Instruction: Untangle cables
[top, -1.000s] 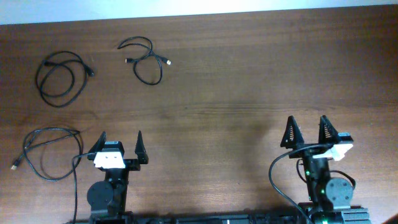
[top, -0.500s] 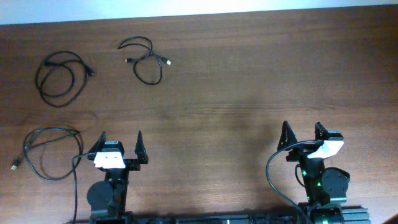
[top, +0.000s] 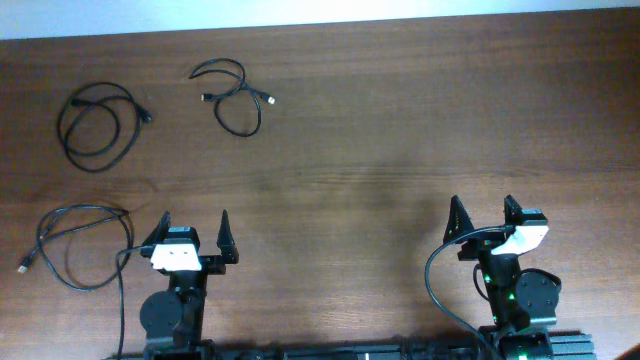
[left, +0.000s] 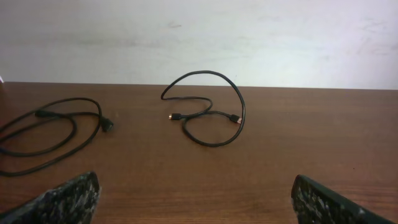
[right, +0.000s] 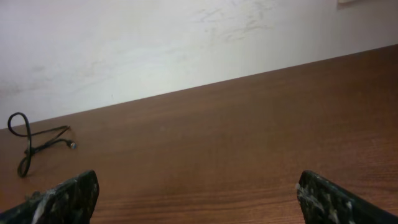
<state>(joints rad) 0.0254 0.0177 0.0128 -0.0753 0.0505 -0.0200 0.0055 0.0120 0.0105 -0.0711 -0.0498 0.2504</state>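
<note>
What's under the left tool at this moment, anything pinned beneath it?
Between the open fingers of the left tool only bare table shows, no cable. The nearest cable lies off to its left, apart. The wood directly beneath the tool's body is covered from overhead.

A reddish-brown wooden counter (top: 400, 130) with fine horizontal grain fills the overhead view. Its far edge meets a plain off-white wall (left: 298, 43), faintly scuffed and smudged. Soft, even light leaves a dull sheen mid-counter.

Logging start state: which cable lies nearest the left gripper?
The near-left cable, level with the left gripper; the far-left loop and middle cable lie farther away.
</note>
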